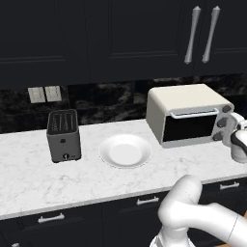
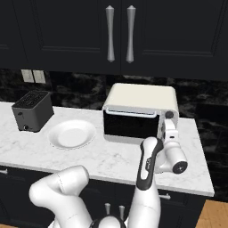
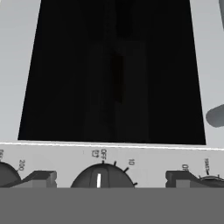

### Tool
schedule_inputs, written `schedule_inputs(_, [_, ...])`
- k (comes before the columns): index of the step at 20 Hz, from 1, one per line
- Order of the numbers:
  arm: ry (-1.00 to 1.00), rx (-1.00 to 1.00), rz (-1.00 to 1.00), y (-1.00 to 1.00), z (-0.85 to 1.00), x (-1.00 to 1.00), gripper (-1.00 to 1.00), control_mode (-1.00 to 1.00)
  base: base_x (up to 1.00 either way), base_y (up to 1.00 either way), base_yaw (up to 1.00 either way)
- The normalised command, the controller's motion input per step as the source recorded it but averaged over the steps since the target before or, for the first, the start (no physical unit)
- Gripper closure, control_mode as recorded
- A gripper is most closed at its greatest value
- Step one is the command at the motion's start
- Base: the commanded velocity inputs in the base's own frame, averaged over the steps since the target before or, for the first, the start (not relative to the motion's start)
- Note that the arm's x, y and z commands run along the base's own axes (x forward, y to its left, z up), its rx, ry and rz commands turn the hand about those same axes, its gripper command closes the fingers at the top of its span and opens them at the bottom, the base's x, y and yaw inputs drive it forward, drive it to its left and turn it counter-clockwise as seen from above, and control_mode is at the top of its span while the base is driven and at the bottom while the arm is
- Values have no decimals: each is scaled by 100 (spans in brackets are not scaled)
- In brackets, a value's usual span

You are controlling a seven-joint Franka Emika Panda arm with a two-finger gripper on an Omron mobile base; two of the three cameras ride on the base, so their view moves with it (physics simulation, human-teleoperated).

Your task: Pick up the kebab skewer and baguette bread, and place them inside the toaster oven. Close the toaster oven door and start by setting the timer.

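The toaster oven stands right of centre on the worktop with its door shut, and the claw, spread wide and holding nothing, sits close against the knob column at the oven's right edge. In the hand view the timer knob at bottom centre points at OFF, with the fingertips flanking it. The likely risk is that the wide claw slips off the round knob or catches a neighbouring knob, leaving the timer unset; skewer and bread cannot be made out behind the dark glass.
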Motion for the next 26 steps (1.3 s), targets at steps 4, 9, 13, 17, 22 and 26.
schedule_inputs(4, [-1, -2, 0, 0, -1, 21, -100, -100, 0, 0, 0])
schedule_inputs(9, [-1, -2, 0, -7, -6, 9, -100, -100, 0, 0, 0])
schedule_inputs(13, [-2, -3, 0, -13, -8, 2, -100, -100, 0, 0, 0])
schedule_inputs(17, [-3, -3, 0, -10, -8, 2, -100, -100, 0, 0, 0])
schedule_inputs(22, [-6, -3, 0, -1, -1, 0, -100, -100, 0, 0, 0])
schedule_inputs(26, [-7, -2, 0, 0, 0, 0, -100, -100, 0, 0, 0])
